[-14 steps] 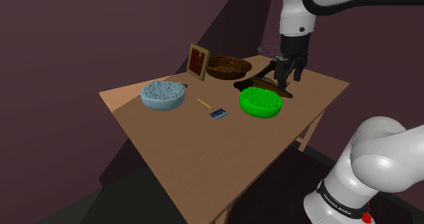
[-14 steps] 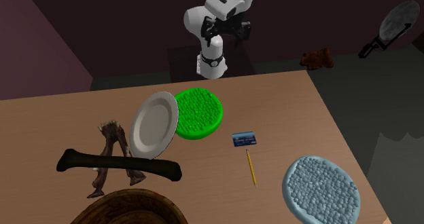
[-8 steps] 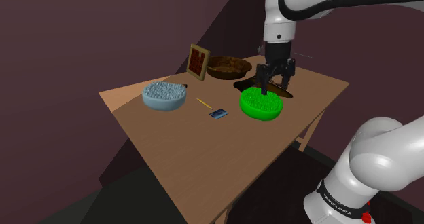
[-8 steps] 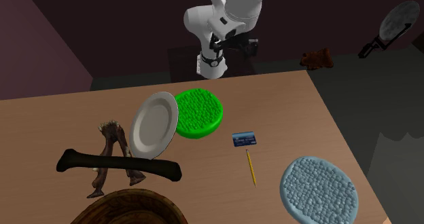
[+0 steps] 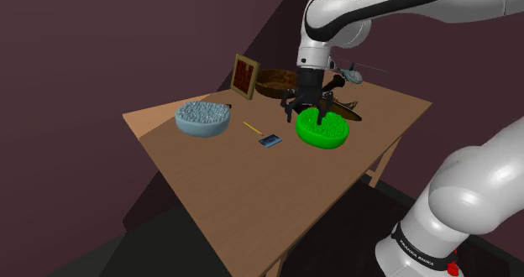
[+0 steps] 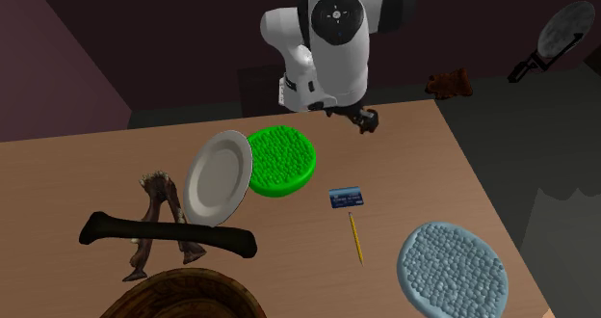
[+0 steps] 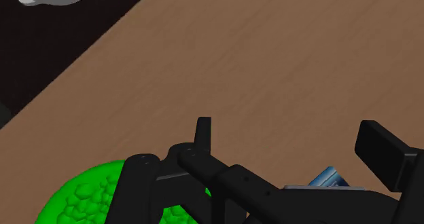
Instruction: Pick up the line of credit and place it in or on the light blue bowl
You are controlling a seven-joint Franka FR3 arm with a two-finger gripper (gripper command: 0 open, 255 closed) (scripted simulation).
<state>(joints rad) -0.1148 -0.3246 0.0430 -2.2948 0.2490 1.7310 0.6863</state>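
Note:
The line of credit is a small blue card point(image 5: 269, 140) lying flat on the wooden table point(image 5: 252, 191), between the green bowl point(image 5: 323, 128) and a yellow pencil point(image 5: 251, 127). In the second exterior view the card point(image 6: 346, 198) lies near the pencil point(image 6: 355, 237). The light blue bowl point(image 5: 201, 117) with a bumpy filling stands at the table's far corner, toward the shoulder view's left. My gripper point(image 5: 306, 112) hovers over the green bowl's edge nearest the card, open and holding nothing. In the wrist view its fingers point(image 7: 204, 129) stand wide apart, and a sliver of the card point(image 7: 331, 179) shows between them.
A framed picture point(image 5: 244, 74) and a brown woven bowl point(image 5: 277, 82) stand at the table's back. The second exterior view shows a tilted white plate point(image 6: 218, 178), a long black bone point(image 6: 169, 232) and the light blue bowl point(image 6: 451, 269).
The arm has swung toward the shoulder view's left, carrying the gripper from the far side of the green bowl to its edge nearest the card. The hand has also turned and lowered.

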